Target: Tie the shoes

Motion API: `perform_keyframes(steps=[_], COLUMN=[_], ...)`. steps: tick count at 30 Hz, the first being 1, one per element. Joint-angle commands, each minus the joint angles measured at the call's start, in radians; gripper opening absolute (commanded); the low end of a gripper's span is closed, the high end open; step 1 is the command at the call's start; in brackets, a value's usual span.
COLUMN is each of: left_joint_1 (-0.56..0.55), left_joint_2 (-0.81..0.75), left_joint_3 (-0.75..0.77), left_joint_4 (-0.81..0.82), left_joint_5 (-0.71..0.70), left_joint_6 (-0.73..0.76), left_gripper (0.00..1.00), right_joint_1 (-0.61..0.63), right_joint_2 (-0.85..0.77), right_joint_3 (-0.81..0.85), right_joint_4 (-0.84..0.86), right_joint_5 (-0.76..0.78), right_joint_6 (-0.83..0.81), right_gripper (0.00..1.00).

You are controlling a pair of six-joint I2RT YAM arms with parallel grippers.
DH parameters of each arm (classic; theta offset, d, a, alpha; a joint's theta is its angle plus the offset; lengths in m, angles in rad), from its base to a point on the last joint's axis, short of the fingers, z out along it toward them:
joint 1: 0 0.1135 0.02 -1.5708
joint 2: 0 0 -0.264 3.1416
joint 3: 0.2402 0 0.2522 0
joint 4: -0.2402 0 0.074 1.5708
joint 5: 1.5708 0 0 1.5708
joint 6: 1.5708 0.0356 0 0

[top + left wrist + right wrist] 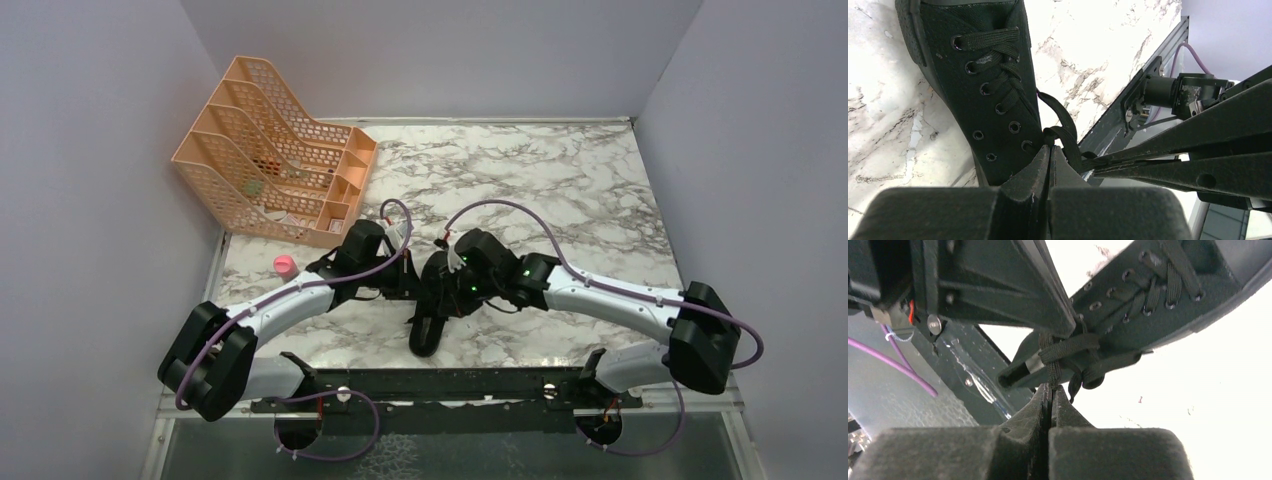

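Note:
The black low-cut shoe lies on the marble table between the two arms, its heel towards the near edge. It shows in the left wrist view and in the right wrist view. My left gripper is shut on a black lace at the shoe's top eyelets. My right gripper is shut on a lace strand that runs up into a bunch of crossed laces. In the top view both grippers, left and right, meet over the shoe's opening.
A peach mesh file rack stands at the back left. A small pink cap lies by the left arm. A black rail runs along the table's near edge. Grey walls close in both sides.

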Motion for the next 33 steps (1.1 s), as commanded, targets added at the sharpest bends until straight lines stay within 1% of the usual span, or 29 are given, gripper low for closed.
perform_keyframes(steps=[1,5,8,12,14,18,22,25,33], left_joint_1=[0.006,0.011,0.016,0.019,0.023,0.033,0.047,0.057,0.064], left_joint_2=[-0.029,-0.043,-0.06,-0.077,-0.084,-0.108,-0.11,-0.116,-0.116], left_joint_3=[-0.018,-0.021,-0.028,-0.033,-0.034,-0.031,-0.015,-0.012,0.013], left_joint_4=[0.039,0.039,0.039,0.038,0.028,-0.048,-0.146,-0.179,-0.295], left_joint_5=[-0.028,-0.045,-0.056,-0.085,-0.091,-0.145,-0.197,-0.232,-0.328], left_joint_6=[-0.023,-0.026,-0.029,-0.029,-0.027,-0.015,0.008,0.009,0.027], left_gripper=[0.0,0.0,0.0,0.0,0.0,0.0,0.0,0.0,0.0], right_joint_1=[0.005,0.005,0.005,0.005,0.005,0.003,-0.005,-0.005,-0.007], right_joint_2=[-0.07,-0.113,-0.124,-0.074,-0.054,-0.066,-0.048,-0.042,-0.027], right_joint_3=[-0.06,-0.129,-0.164,-0.153,-0.141,-0.147,-0.156,-0.156,-0.146], right_joint_4=[0.007,0.013,0.058,0.089,0.091,0.107,0.087,0.077,-0.021], right_joint_5=[0.012,-0.013,-0.041,-0.06,-0.041,0.04,0.07,0.074,0.128], right_joint_6=[0.029,0.054,0.056,0.052,0.057,0.097,0.126,0.129,0.154], right_gripper=[0.01,0.01,0.01,0.01,0.01,0.01,0.01,0.01,0.01])
